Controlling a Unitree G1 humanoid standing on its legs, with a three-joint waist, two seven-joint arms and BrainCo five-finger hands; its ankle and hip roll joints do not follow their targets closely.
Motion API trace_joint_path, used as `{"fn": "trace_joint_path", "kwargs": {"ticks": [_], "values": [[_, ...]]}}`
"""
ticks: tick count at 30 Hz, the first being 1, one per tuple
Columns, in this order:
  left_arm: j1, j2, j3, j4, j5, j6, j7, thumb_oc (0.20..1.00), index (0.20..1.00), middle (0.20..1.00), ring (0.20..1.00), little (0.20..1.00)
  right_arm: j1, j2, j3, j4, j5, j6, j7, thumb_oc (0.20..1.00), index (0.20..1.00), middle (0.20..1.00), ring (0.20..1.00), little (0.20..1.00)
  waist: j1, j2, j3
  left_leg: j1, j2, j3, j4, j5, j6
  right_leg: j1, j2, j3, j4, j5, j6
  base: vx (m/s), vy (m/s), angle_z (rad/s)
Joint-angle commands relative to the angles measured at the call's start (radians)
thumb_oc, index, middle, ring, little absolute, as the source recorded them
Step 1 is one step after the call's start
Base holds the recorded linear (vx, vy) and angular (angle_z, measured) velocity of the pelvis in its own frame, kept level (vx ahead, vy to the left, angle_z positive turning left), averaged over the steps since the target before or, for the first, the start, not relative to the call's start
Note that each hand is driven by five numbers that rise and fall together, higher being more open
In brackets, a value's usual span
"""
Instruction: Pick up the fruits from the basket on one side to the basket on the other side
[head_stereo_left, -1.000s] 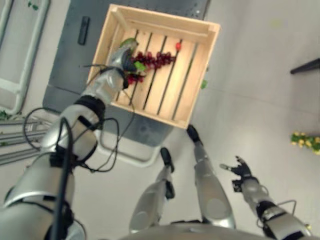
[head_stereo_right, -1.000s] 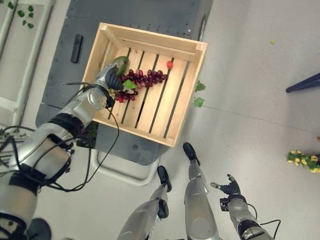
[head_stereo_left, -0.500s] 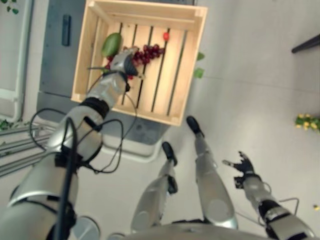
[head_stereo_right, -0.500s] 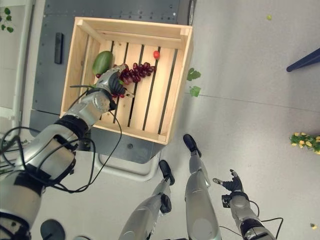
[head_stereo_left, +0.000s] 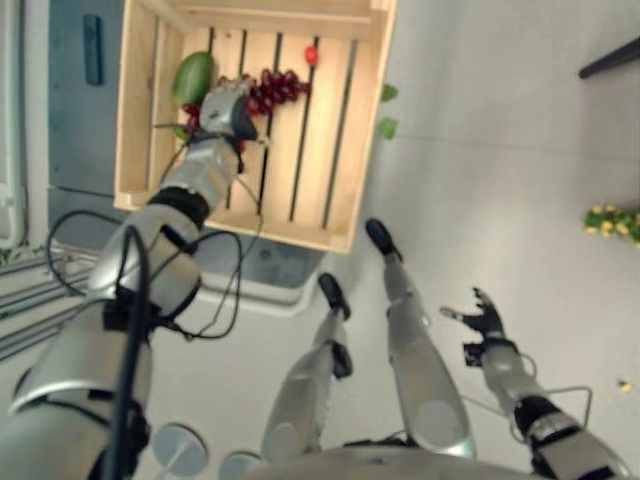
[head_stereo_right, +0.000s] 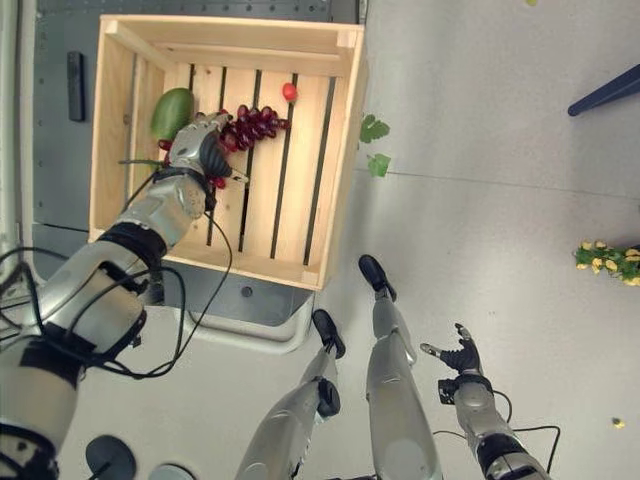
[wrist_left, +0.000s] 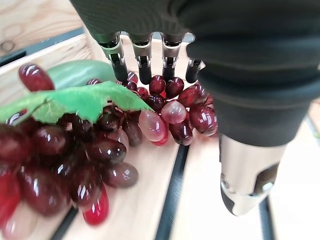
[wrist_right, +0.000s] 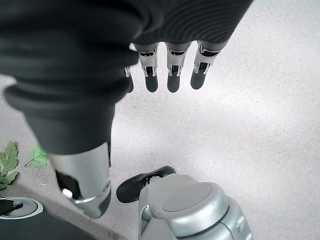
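A wooden crate (head_stereo_right: 345, 150) stands on a dark table. In it lie a green mango (head_stereo_right: 172, 108), a bunch of dark red grapes (head_stereo_right: 250, 125) with a green leaf (wrist_left: 75, 100), and a small red fruit (head_stereo_right: 289, 92). My left hand (head_stereo_right: 200, 150) hovers over the near end of the grapes, beside the mango. Its fingers (wrist_left: 145, 70) are straight just above the berries and its thumb (wrist_left: 245, 185) stands clear of them, so it is open and holds nothing. My right hand (head_stereo_right: 460, 355) hangs low over the floor at the right, open and empty, with straight fingers (wrist_right: 172, 75).
The crate sits on a dark grey table (head_stereo_left: 70, 130) with a small black bar (head_stereo_left: 92, 48) on it. Green leaves (head_stereo_right: 372, 145) lie on the floor right of the crate. A yellow bunch (head_stereo_left: 612, 222) lies on the floor at far right. A dark bar (head_stereo_right: 605, 92) crosses the upper right.
The whole picture has swung, so the camera moved. The left hand has come down beside the mango, which now lies free by the crate's wall. The right hand hangs as before.
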Motion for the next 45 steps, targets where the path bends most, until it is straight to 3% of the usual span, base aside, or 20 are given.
{"fn": "trace_joint_path", "kwargs": {"ticks": [1, 14, 15, 16, 17, 33, 36, 39, 40, 45], "values": [[-0.116, 0.079, 0.023, 0.112, 0.048, 0.024, 0.027, 1.0, 1.0, 1.0, 1.0, 1.0, 0.058, -0.03, 0.03, -0.041, 0.013, -0.032, -0.022, 1.0, 1.0, 1.0, 1.0, 1.0, -0.025, 0.0, 0.029, -0.066, 0.035, -0.011, 0.065, 0.008, -0.044, 0.016, 0.006, -0.022, 0.07, -0.151, 0.115, 0.0, -0.002, -0.05], [-0.162, 0.125, -0.011, 0.133, 0.095, 0.047, 0.081, 1.0, 1.0, 1.0, 1.0, 1.0, 0.083, -0.025, 0.058, -0.081, 0.016, -0.056, -0.023, 1.0, 1.0, 1.0, 1.0, 1.0, -0.028, -0.016, 0.029, -0.132, 0.043, 0.008, 0.052, 0.015, -0.046, -0.074, 0.015, -0.013, 0.074, -0.137, 0.119, 0.01, 0.005, -0.06], [-0.162, 0.125, -0.016, 0.131, 0.102, 0.048, 0.081, 0.489, 0.489, 0.489, 0.489, 0.489, 0.086, -0.023, 0.06, -0.086, 0.016, -0.056, -0.024, 1.0, 1.0, 1.0, 1.0, 1.0, -0.028, -0.018, 0.029, -0.136, 0.044, 0.01, 0.052, 0.016, -0.047, -0.079, 0.016, -0.014, 0.075, -0.137, 0.119, 0.0, 0.0, 0.0], [-0.16, 0.125, -0.014, 0.132, 0.101, 0.046, 0.082, 0.256, 0.256, 0.256, 0.256, 0.256, 0.087, -0.022, 0.061, -0.087, 0.015, -0.058, -0.026, 1.0, 1.0, 1.0, 1.0, 1.0, -0.028, -0.02, 0.029, -0.14, 0.045, 0.01, 0.052, 0.016, -0.046, -0.084, 0.017, -0.013, 0.076, -0.137, 0.119, 0.02, -0.01, -0.03], [-0.156, 0.125, -0.011, 0.136, 0.1, 0.046, 0.079, 0.2, 0.2, 0.2, 0.2, 0.2, 0.089, -0.022, 0.062, -0.088, 0.014, -0.059, -0.026, 1.0, 1.0, 1.0, 1.0, 1.0, -0.028, -0.023, 0.029, -0.143, 0.046, 0.01, 0.053, 0.016, -0.046, -0.086, 0.018, -0.012, 0.077, -0.137, 0.119, 0.0, 0.0, 0.0], [-0.107, 0.116, 0.065, 0.086, 0.01, 0.006, 0.117, 0.2, 0.2, 0.2, 0.2, 0.2, 0.086, -0.011, 0.081, -0.113, 0.008, -0.077, -0.037, 1.0, 1.0, 1.0, 1.0, 1.0, -0.018, -0.056, 0.029, -0.167, 0.049, -0.006, 0.069, 0.013, -0.049, -0.101, 0.023, -0.028, 0.088, -0.136, 0.114, 0.0, -0.001, -0.02], [-0.073, 0.104, 0.133, 0.042, -0.092, -0.041, 0.133, 0.2, 0.2, 0.2, 0.2, 0.2, 0.081, -0.01, 0.08, -0.117, 0.001, -0.08, -0.044, 1.0, 1.0, 1.0, 1.0, 1.0, -0.012, -0.065, 0.029, -0.168, 0.047, -0.02, 0.074, 0.013, -0.05, -0.096, 0.019, -0.038, 0.087, -0.132, 0.113, -0.02, -0.013, 0.03], [-0.062, 0.105, 0.143, 0.025, -0.11, -0.05, 0.138, 0.2, 0.2, 0.2, 0.2, 0.2, 0.08, -0.009, 0.078, -0.12, 0.0, -0.08, -0.045, 1.0, 1.0, 1.0, 1.0, 1.0, -0.01, -0.067, 0.029, -0.168, 0.048, -0.025, 0.076, 0.014, -0.05, -0.094, 0.018, -0.041, 0.088, -0.132, 0.113, -0.02, -0.018, 0.06], [-0.013, 0.103, 0.199, -0.037, -0.193, -0.092, 0.142, 0.2, 0.2, 0.2, 0.2, 0.2, 0.081, -0.006, 0.069, -0.13, -0.002, -0.081, -0.046, 1.0, 1.0, 1.0, 1.0, 1.0, -0.003, -0.073, 0.029, -0.163, 0.046, -0.037, 0.08, 0.015, -0.049, -0.08, 0.016, -0.049, 0.087, -0.131, 0.112, -0.03, -0.022, 0.06], [0.118, 0.124, 0.301, -0.195, -0.345, -0.159, 0.12, 0.2, 0.2, 0.2, 0.2, 0.2, 0.089, -0.005, 0.051, -0.146, -0.006, -0.077, -0.041, 1.0, 1.0, 1.0, 1.0, 1.0, 0.014, -0.076, 0.029, -0.151, 0.042, -0.06, 0.089, 0.015, -0.05, -0.055, 0.008, -0.065, 0.088, -0.132, 0.111, -0.03, -0.019, 0.1]]}}
